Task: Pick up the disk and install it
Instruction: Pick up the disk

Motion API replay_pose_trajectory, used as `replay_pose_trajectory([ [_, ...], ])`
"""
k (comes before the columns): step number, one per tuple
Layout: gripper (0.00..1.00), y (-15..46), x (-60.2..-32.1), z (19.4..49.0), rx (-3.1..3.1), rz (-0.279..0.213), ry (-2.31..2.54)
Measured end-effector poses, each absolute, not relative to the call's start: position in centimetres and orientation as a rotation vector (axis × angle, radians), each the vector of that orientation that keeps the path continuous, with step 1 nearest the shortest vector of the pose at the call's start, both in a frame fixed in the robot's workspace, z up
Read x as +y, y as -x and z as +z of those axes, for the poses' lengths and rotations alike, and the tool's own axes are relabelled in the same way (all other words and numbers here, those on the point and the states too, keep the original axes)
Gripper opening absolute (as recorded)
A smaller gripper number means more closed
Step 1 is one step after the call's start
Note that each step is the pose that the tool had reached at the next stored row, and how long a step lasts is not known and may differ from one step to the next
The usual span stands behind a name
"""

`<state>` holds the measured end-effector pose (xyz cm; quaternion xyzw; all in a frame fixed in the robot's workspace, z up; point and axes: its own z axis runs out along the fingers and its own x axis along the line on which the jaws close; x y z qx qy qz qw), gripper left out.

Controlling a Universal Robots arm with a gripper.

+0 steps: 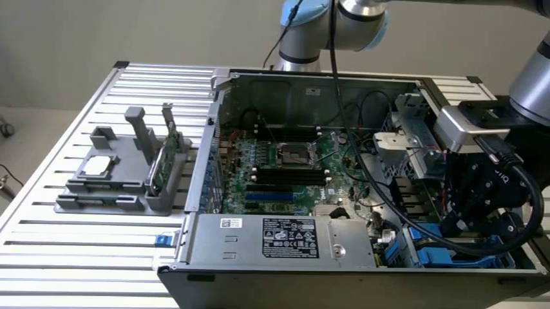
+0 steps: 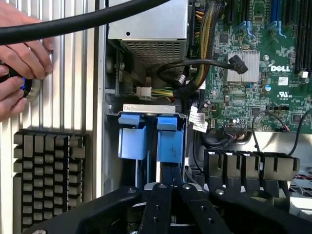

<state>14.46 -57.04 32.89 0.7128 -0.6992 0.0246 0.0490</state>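
My gripper [image 2: 171, 191] hangs over the drive bay [image 1: 429, 254] in the front corner of the open computer case [image 1: 284, 167], on the exterior view's right. Its two black fingers [image 2: 157, 204] stand close together, shut, their dark tips reaching down to a blue carrier. The disk is in that carrier, standing in the bay. A second blue carrier [image 2: 132, 136] sits in the slot beside it. The disk's label and most of its body are hidden by the bay and my fingers. In the exterior view my gripper [image 1: 468, 235] stands above the blue frames.
A person's hands [image 2: 22, 53] rest on the slatted table [image 1: 86, 244] beside the case, holding a small round object. A black keyboard lies nearby. Cables, the power supply [image 1: 284, 239] and the motherboard [image 1: 292, 161] crowd the case. A grey parts holder [image 1: 120, 174] stands on the exterior view's left.
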Motion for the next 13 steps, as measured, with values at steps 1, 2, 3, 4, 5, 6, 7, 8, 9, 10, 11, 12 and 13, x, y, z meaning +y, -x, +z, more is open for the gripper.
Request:
replay_pose_trajectory([
  [1, 0.11, -14.5, -57.0, 32.8, -2.130, 0.076, -2.172],
  [2, 0.11, -14.5, -57.0, 32.7, -2.130, 0.077, -2.172],
  [3, 0.11, -14.5, -57.0, 32.6, -2.130, 0.077, -2.172],
  [4, 0.11, -14.5, -57.0, 32.5, -2.131, 0.077, -2.172],
  [5, 0.11, -14.5, -57.0, 32.5, -2.131, 0.077, -2.172],
  [6, 0.11, -14.6, -57.0, 32.5, -2.131, 0.076, -2.173],
  [7, 0.11, -14.6, -57.0, 32.7, -2.131, 0.074, -2.173],
  [8, 0.11, -14.6, -57.0, 33.0, -2.132, 0.072, -2.174],
  [9, 0.11, -14.6, -57.0, 33.5, -2.130, 0.073, -2.173],
  [10, 0.11, -14.6, -57.0, 34.1, -2.130, 0.074, -2.172],
  [11, 0.11, -14.6, -57.0, 34.4, -2.130, 0.073, -2.172],
  [12, 0.11, -14.6, -57.0, 34.9, -2.130, 0.074, -2.172],
  [13, 0.11, -14.6, -57.0, 35.2, -2.130, 0.074, -2.172],
])
